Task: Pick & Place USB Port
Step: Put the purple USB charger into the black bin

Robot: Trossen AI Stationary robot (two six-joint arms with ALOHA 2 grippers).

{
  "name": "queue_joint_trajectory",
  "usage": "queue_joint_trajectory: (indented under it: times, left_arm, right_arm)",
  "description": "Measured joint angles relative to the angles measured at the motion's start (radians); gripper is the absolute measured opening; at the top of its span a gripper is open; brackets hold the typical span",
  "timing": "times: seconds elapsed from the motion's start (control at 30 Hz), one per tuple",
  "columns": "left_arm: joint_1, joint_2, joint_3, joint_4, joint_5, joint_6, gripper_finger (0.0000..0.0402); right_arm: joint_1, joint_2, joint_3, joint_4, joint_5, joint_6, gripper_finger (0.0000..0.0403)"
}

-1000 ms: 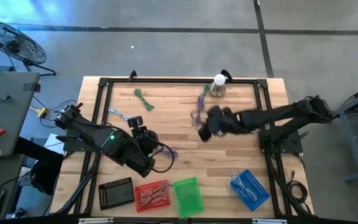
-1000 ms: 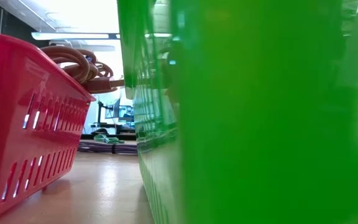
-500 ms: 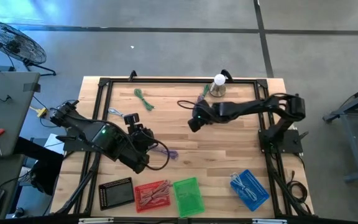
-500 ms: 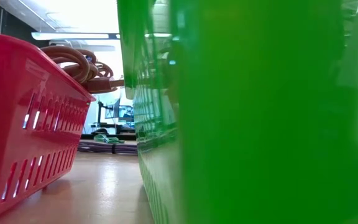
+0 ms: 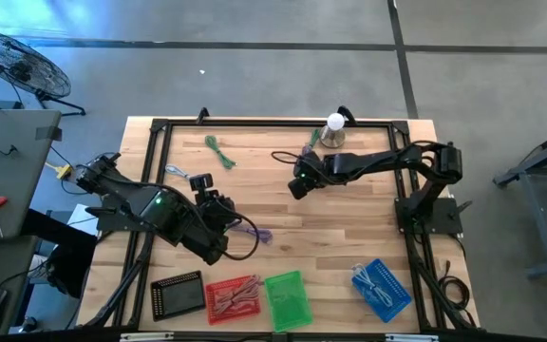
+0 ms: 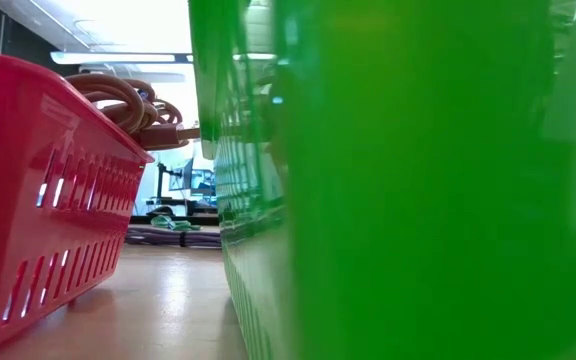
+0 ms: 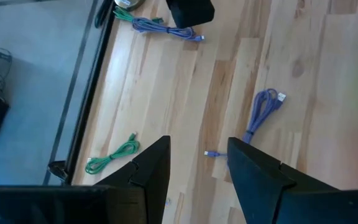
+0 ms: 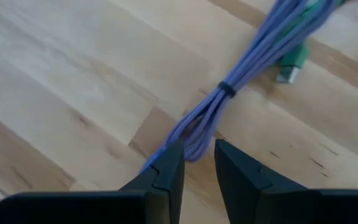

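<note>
A purple bundled cable with a black tie lies flat on the wood; in the high view this cable is at the table's middle far part. My right gripper hangs over its looped end; the fingers, narrowly open, stand on either side of the loop. Whether they touch it cannot be told. My left gripper is open above bare wood, left of a second purple cable, which shows ahead of it in the left wrist view. A green cable lies by the far edge.
Along the near edge stand a black basket, a red basket with orange cables, a green basket and a blue basket. The red and green baskets fill the low view. A white-topped metal object stands at the far edge.
My right gripper has come down toward the purple cable, shifting slightly toward the table's left and the far edge, and is still moving. My left arm has stayed almost still.
</note>
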Motion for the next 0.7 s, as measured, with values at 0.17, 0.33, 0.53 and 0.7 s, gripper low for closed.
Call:
queue_joint_trajectory:
  times: [0.17,0.33,0.53,0.7]
  left_arm:
    - [-0.005,0.000,0.000,0.000,0.022,-0.019,0.0154]
    - [-0.042,0.000,0.000,0.000,0.029,-0.022,0.0154]
    - [-0.091,0.000,0.000,0.000,0.002,-0.043,0.0154]
    - [-0.125,0.000,0.000,0.001,0.000,-0.069,0.0154]
  right_arm:
    - [-0.012,0.040,0.000,0.043,-0.077,-0.051,0.0109]
    - [-0.025,0.081,0.000,0.047,-0.081,-0.051,0.0140]
    - [-0.052,0.087,0.000,0.043,-0.051,-0.041,0.0146]
    - [-0.064,0.120,0.002,0.056,-0.064,-0.052,0.0145]
